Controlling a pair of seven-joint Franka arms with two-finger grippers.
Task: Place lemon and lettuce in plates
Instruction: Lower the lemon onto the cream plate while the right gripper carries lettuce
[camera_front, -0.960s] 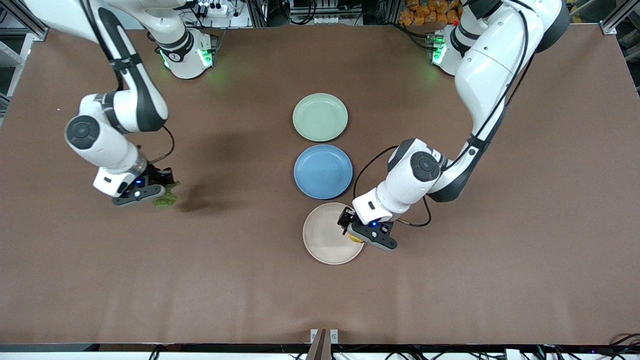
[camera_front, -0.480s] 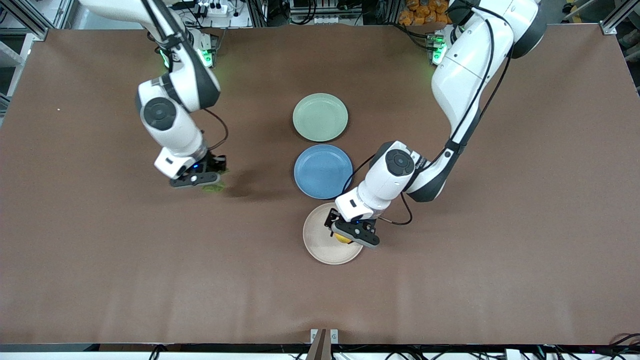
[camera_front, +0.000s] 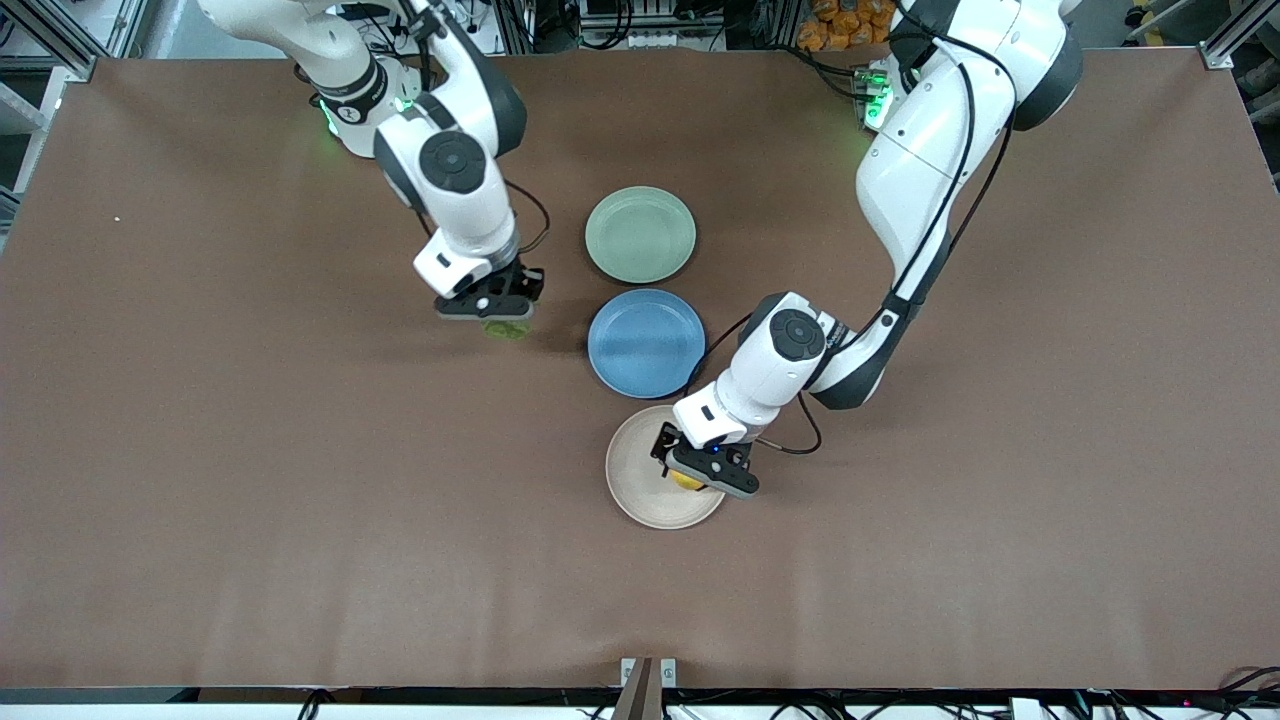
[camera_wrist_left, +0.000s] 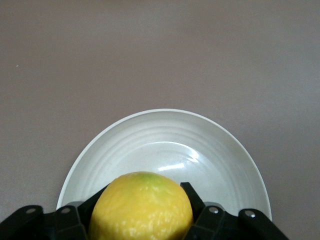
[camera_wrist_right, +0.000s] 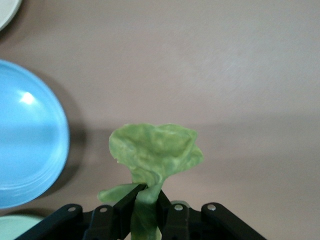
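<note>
Beige plate (camera_front: 640, 490) under left gripper (camera_front: 690, 478), fingers clamping lemon (camera_wrist_left: 141, 206); right gripper (camera_front: 500, 318) pinches lettuce (camera_wrist_right: 155, 155) over table.

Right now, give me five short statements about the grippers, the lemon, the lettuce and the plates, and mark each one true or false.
1. The left gripper holds the lemon over the beige plate. True.
2. The lettuce lies in the green plate. False: the right gripper holds it above bare table beside the blue plate.
3. The blue plate sits between the green and beige plates. True.
4. The right gripper is open. False: it is shut on the lettuce.
5. The green plate holds the lemon. False: nothing lies in it.
</note>
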